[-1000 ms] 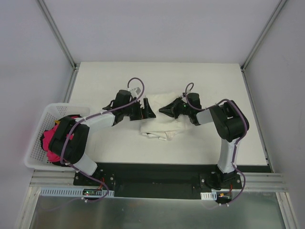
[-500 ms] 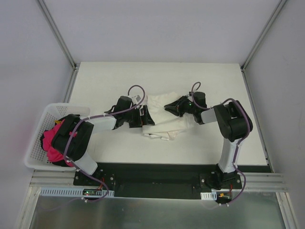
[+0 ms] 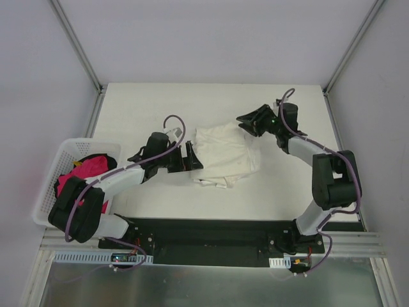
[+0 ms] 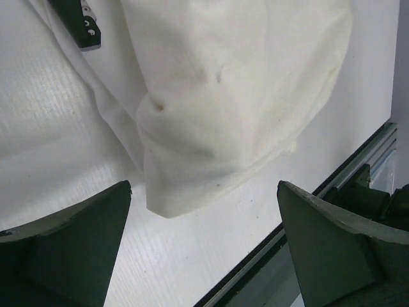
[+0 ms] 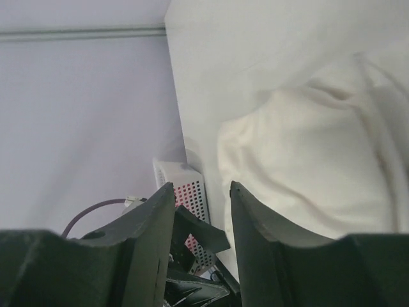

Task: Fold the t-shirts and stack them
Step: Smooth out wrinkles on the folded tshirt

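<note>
The table (image 3: 147,102) carries a folded cream shirt (image 3: 223,153), with a basket (image 3: 48,185) well left of it, the left hand (image 3: 194,157) just left, fingers wide apart, and the right hand (image 3: 245,123) by its far right corner, fingers apart, empty

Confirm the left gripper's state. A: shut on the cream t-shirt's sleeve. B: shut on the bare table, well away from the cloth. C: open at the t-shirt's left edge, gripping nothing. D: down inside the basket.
C: the left gripper has its jaws spread wide at the left edge of the folded t-shirt, with no cloth pinched between them.
</note>
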`<state>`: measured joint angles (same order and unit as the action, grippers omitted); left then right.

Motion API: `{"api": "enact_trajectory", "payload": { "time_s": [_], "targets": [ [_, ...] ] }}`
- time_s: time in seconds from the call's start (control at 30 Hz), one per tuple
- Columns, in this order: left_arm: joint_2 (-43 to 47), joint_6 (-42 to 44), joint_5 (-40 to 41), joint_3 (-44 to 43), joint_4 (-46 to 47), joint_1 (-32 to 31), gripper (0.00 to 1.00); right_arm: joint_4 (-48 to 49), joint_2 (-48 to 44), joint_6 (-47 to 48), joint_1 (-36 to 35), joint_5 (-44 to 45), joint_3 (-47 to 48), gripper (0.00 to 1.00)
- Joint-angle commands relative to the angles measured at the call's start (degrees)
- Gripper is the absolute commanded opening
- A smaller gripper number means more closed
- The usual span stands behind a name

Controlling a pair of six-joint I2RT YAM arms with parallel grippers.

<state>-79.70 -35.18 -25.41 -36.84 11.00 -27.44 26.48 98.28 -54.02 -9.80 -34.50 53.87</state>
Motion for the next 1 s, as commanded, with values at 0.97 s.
{"api": "enact_trajectory", "payload": {
  "time_s": [0.97],
  "targets": [
    [35.9,6.3,21.8,-7.0,-17.2,-0.7,0.97,-0.4,20.5,-3.9,-33.6,0.6,11.4,0.47]
  ]
}}
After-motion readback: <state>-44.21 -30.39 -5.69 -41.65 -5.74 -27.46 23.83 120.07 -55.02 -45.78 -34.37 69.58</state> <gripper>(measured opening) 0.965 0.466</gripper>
